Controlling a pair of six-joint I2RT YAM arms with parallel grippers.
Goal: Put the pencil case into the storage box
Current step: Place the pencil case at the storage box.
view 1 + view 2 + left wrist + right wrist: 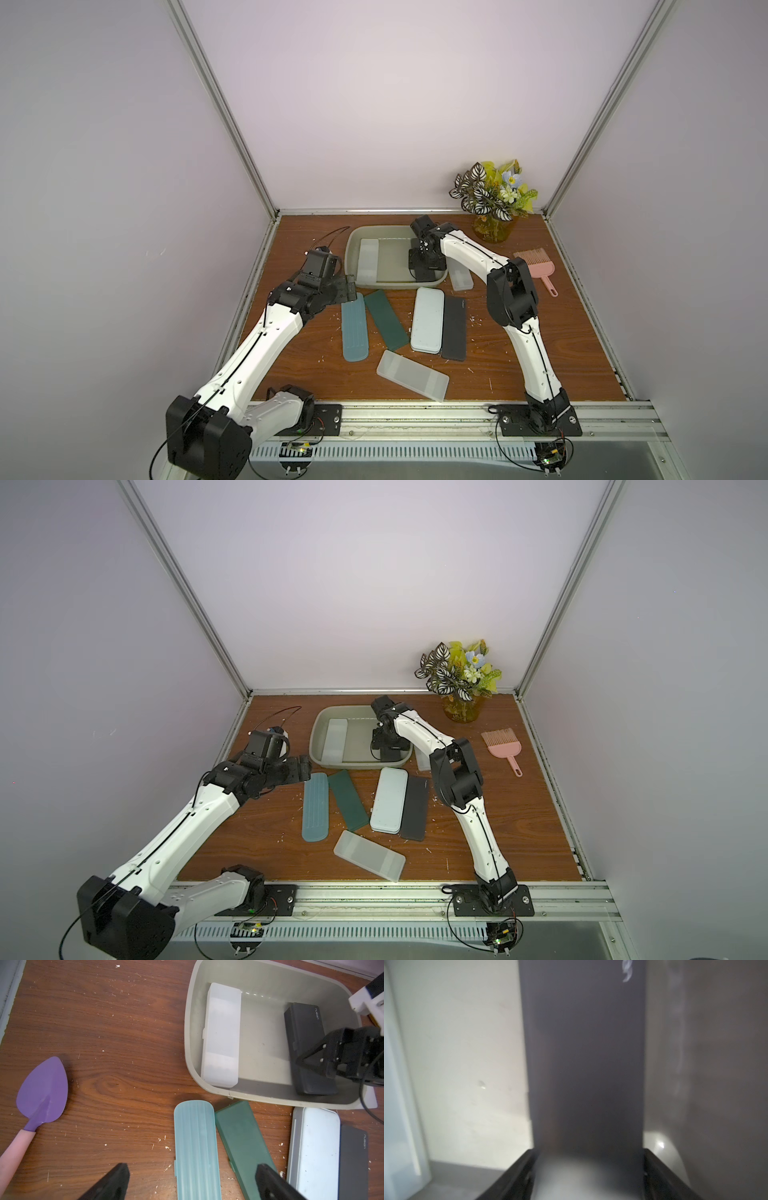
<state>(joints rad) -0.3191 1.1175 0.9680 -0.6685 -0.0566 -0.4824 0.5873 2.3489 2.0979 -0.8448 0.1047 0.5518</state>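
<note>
clock ref: top views, 12 = back wall, 6 = robot side
storage box (348, 253): on the table (316, 374), about 12 o'clock of table centre
dark grey pencil case (305, 1043): inside the box, 3 o'clock half, long axis 12–6, 6 o'clock end under the right gripper; fully down on the box floor or not: cannot tell
right gripper (589, 1152): reaching down into the box, at the 6 o'clock end of the dark case
right fingers (521, 1178): one on each long edge of the dark case, right against it in the wrist view; clamped or just let go: cannot tell, view is blurred
white translucent case (368, 259): also in the box, 9 o'clock half, parallel to the dark case, clear gap between them
left gripper (351, 287): just beside the box's 8 o'clock corner, above the 12 o'clock end of the light teal case (354, 328)
left fingers (112, 1184): wide apart, gripping nothing
loose cases, 6 o'clock of box: light teal, dark green case (386, 320), pale blue case (428, 320), black case (454, 328), in a row from 9 to 3; pale blue and black side by side, touching
frosted case (412, 375): 6 o'clock of that row, lying skewed
small clear case (461, 279): just at 3 o'clock of the box, partly under the right arm
pink brush (534, 266): 3 o'clock, well apart from the box
flower vase (494, 228): 1 o'clock corner
purple trowel (42, 1088): left wrist view only
</note>
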